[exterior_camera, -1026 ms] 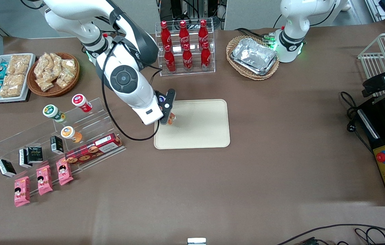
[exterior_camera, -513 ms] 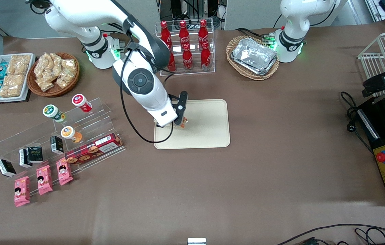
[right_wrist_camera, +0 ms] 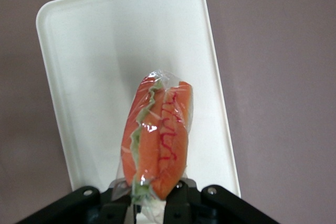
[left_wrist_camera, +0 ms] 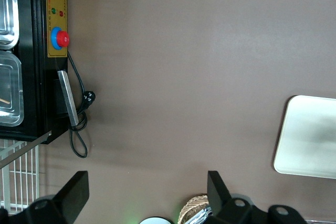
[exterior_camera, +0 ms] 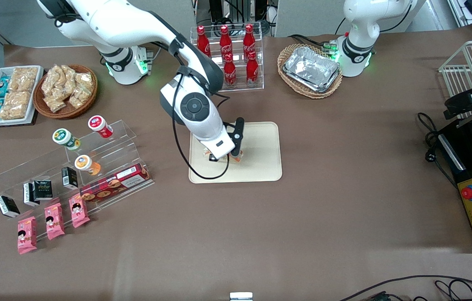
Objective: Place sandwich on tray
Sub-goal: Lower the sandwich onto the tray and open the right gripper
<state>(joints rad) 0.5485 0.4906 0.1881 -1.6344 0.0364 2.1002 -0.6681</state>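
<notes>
Right now my tool (exterior_camera: 234, 154) is pinching the sandwich (right_wrist_camera: 156, 142) at one end, so the wrapped wedge sticks out from between my fingers (right_wrist_camera: 178, 203) with its orange and pale green layers showing. I am holding it above the tray (exterior_camera: 261, 142), over the part of the tray toward my working arm's end of the surface (exterior_camera: 344, 200). From the front, only a small orange bit of the sandwich (exterior_camera: 237, 156) shows under my wrist. Compared with a second ago, my tool has travelled from the tray's edge nearest the snack shelves farther in over the tray, the sandwich carried along.
</notes>
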